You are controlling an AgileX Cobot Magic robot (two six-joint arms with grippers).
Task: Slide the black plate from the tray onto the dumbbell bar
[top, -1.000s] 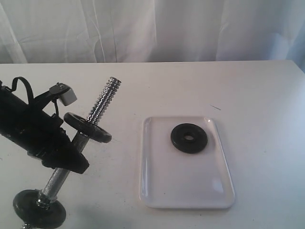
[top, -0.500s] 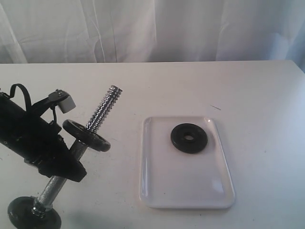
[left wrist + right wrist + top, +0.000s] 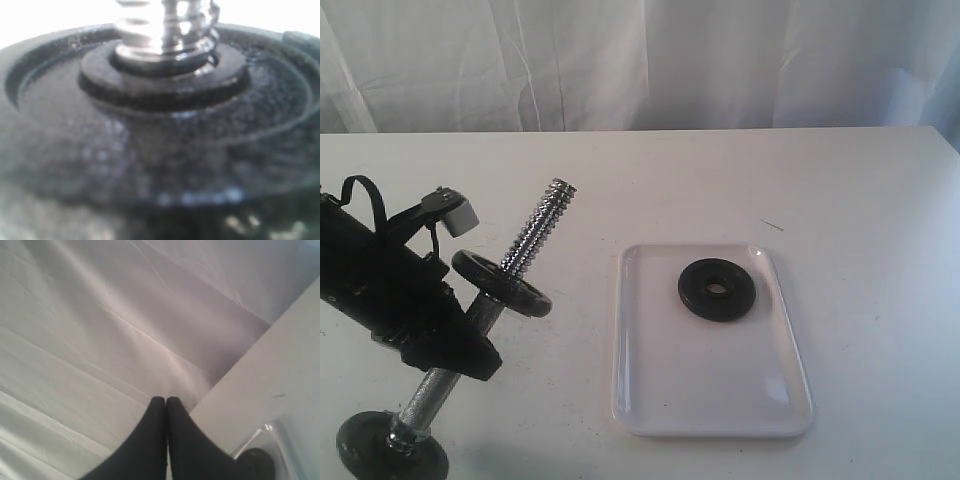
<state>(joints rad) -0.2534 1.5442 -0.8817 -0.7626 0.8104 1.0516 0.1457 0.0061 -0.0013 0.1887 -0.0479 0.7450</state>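
The black plate point(image 3: 717, 290) lies flat in the far half of the white tray point(image 3: 710, 400). My left gripper point(image 3: 460, 345) is shut on the dumbbell bar point(image 3: 525, 240) and holds it tilted above the table, bare threaded end pointing up and away. One fixed black disc point(image 3: 502, 283) sits just above the grip, another point(image 3: 390, 458) at the low end. The left wrist view is filled by that upper disc point(image 3: 165, 125) and the bar's thread point(image 3: 165, 25); its fingers are hidden. My right gripper point(image 3: 166, 401) is shut and empty, with the plate's edge point(image 3: 257, 462) and tray rim point(image 3: 260, 432) beyond it.
The white table point(image 3: 840, 180) runs back to a white curtain point(image 3: 640, 60). A small dark mark point(image 3: 772, 225) lies on the table behind the tray. The right arm is out of the exterior view.
A second ago the left arm and bar stood slightly higher; they dropped a little, then held still. Plate and tray have not moved.
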